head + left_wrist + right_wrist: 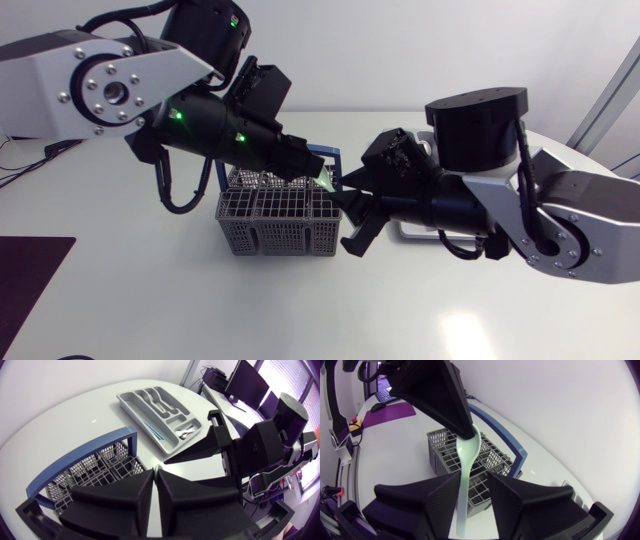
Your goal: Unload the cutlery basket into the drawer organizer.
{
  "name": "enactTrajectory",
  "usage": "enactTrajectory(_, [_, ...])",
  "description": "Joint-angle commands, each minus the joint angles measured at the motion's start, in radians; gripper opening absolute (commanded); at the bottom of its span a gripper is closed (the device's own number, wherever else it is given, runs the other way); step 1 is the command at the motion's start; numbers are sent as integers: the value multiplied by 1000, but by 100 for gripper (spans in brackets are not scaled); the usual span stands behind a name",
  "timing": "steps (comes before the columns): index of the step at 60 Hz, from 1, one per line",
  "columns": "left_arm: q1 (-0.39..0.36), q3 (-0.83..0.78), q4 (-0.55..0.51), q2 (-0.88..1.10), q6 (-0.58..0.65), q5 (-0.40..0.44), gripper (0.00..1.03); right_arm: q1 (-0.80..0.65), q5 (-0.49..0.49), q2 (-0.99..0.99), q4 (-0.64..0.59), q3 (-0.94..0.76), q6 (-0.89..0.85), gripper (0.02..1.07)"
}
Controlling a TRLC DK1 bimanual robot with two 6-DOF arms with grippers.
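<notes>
Here, white table (150, 300), grey basket (275, 222); left fingers (440, 395) pinching green spoon (468, 455)

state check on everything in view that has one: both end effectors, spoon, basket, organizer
Left end effector: shut on the bowl end of the spoon, above the basket.
Right end effector: open around the spoon's handle.
Spoon: pale green, hanging handle-down, held in the air.
Basket: upright on the table, blue handle raised.
Organizer: flat on the table, cutlery in several compartments.
</notes>
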Motion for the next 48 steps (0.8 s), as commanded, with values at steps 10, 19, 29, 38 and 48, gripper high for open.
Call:
enactTrajectory(10, [1, 7, 12, -32, -31, 9, 10, 23, 8, 22, -7, 16, 24, 15])
enactTrajectory(19, [8, -1, 14, -47, -31, 9, 10, 33, 4, 19, -8, 10, 23, 13])
enactTrajectory(29, [9, -11, 18, -55, -31, 9, 10, 38, 4, 21, -5, 6, 20, 8])
enactTrajectory(38, [9, -11, 18, -58, -31, 9, 10, 39, 4, 19, -2, -2, 18, 8])
enactTrajectory(48, [11, -8, 20, -61, -31, 9, 26, 42, -5, 8, -4, -13, 7, 8])
